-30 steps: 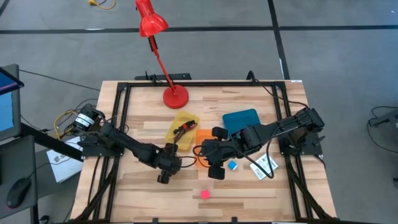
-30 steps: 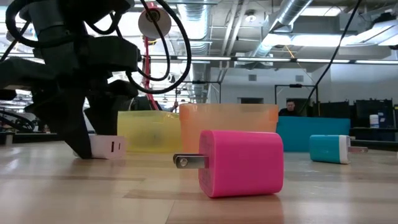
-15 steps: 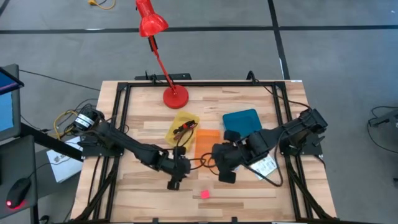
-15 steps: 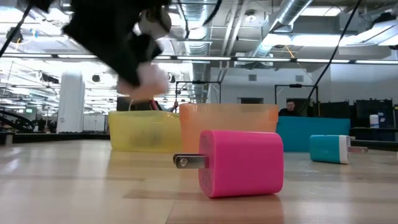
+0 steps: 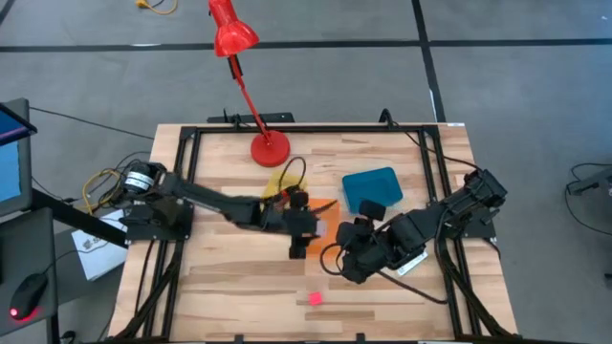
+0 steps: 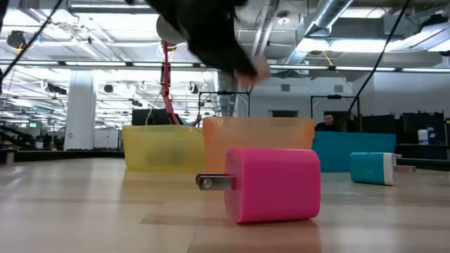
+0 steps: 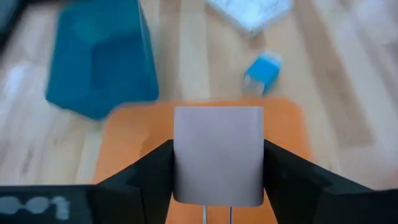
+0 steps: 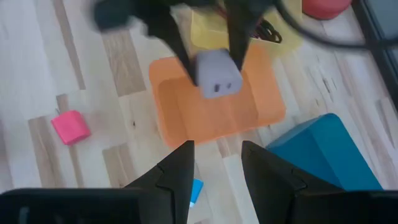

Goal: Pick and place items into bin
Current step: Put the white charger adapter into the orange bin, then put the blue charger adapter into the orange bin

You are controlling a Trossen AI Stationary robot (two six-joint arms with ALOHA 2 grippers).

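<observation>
My left gripper (image 5: 298,241) hangs over the orange bin (image 5: 323,212), shut on a pale pink cube (image 7: 217,155). That cube also shows in the right wrist view (image 8: 217,71) and, blurred, in the low view (image 6: 260,69). My right gripper (image 8: 214,180) is partly open, near of the teal bin (image 5: 371,186), high above the blue cube (image 8: 195,190). The hot pink cube (image 5: 315,298) rests on one face on the bare table. A black-and-red cable bundle (image 5: 280,198) lies in the yellow bin (image 5: 273,186). The white packet (image 5: 413,255) lies flat beside the right arm. My left gripper pinches the pale pink cube by two opposite side faces (image 7: 181,155), one dark finger (image 7: 152,174) on each. The fingers come from above, pointing down. The cube is lifted clear and hangs over the orange bin's open top (image 7: 286,124).
A red lamp's base (image 5: 270,148) stands at the table's far side, its arm reaching beyond the far edge. Black frame rails (image 5: 186,191) run along the left and right sides. Bare wood (image 5: 229,287) lies near the front edge, left of the hot pink cube.
My left gripper has lifted the pale pink cube off the table and swung it right and toward the far edge, from left of the bins to above the orange bin. My right gripper has moved a little to the right, high above the blue cube.
</observation>
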